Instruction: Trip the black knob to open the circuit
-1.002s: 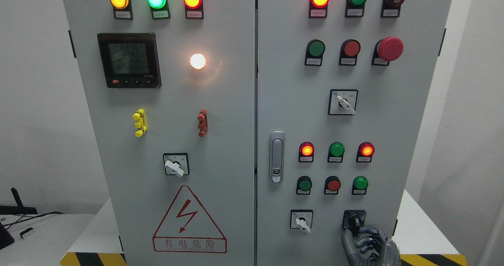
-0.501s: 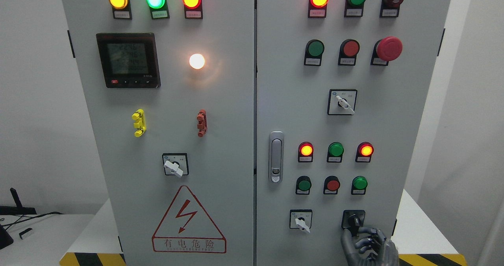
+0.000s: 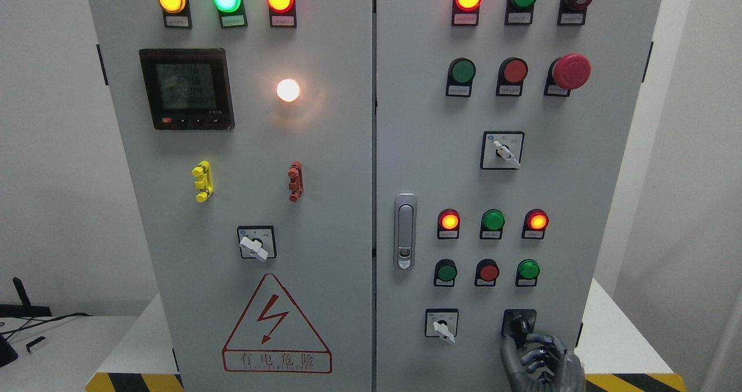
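The right hand point(image 3: 539, 360), a grey metal hand with jointed fingers, sits at the bottom right of the cabinet with its fingers curled just under the black rotary knob point(image 3: 520, 324); its fingertips touch or nearly touch the knob's lower edge, and I cannot tell whether they truly grip it. Over the last second the hand has barely shifted, and the knob's pointer looks unchanged, so the trip seems not yet made; the turn is probably the step in hand. The knob sits on the lower right of the right door, just right of a white-handled selector switch point(image 3: 443, 326). There are three such white selectors: that one, one higher on the same door point(image 3: 503, 151), and one on the left door point(image 3: 255, 243). The left door carries three lit indicator lamps along its top and one white glowing lamp point(image 3: 288, 90). The left hand is out of view.
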